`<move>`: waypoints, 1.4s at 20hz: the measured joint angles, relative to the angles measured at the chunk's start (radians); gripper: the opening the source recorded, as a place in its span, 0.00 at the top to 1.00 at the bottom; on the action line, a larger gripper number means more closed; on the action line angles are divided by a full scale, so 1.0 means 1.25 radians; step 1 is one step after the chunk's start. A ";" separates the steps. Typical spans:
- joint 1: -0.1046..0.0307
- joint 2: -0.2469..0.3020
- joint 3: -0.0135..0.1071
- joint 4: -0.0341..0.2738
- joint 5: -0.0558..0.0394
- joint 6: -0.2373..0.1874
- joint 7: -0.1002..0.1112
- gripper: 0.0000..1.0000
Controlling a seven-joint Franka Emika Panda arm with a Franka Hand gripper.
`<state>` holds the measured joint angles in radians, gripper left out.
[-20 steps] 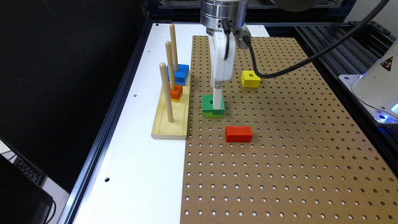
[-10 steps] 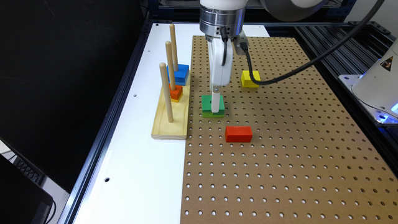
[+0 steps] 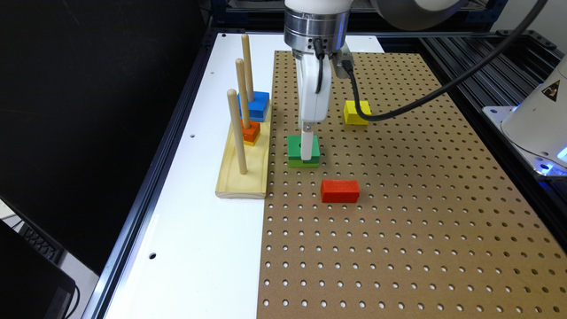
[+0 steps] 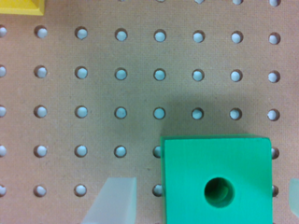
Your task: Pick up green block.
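One arm: the Franka hangs straight down over the brown pegboard (image 3: 398, 199), its gripper (image 3: 306, 148) low at the green block (image 3: 303, 151); the upright pose suits a top-down pinch on a flat square piece

Green block: flat on the pegboard, just beside the wooden peg stand (image 3: 243, 177) on the exterior view's right; dark green top with a round centre hole, a lime layer beneath; it seems to rest fully on the board, not lifted

Other pieces: the yellow block (image 3: 356, 112) sits farther back, the red block (image 3: 339, 191) nearer the camera, both apart from the green one; a blue block (image 3: 254, 105) and an orange block (image 3: 250, 130) are threaded on the stand's pegs

Claw opening: in the wrist view the green block (image 4: 216, 179) lies between two pale fingers (image 4: 112, 200); one stands clear of the block's side with a strip of board showing between, the other barely shows at the frame edge past the opposite side; so the jaws are spread wider than the block

Claw contact: holding nothing; I see no finger pressed to the block

Step in hand: my judgement is straddled and lined up, squeeze not yet made

Next move: closing evenly on the two opposite sides, then lifting; an off-centre close could nudge the block across the board
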<state>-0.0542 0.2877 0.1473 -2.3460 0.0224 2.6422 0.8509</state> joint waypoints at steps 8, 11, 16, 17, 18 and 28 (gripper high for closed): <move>0.000 0.011 -0.001 0.000 -0.0020 0.004 0.000 0.00; 0.000 0.032 -0.001 0.000 -0.0044 0.025 0.000 0.00; 0.000 0.067 -0.003 0.004 -0.0087 0.065 0.000 0.00; 0.000 0.067 -0.003 0.004 -0.0087 0.065 0.000 0.00; 0.000 0.067 -0.003 0.004 -0.0087 0.065 0.000 0.00; 0.001 0.067 -0.003 0.005 -0.0087 0.065 0.000 1.00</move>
<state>-0.0535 0.3720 0.1439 -2.3398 0.0115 2.7231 0.8511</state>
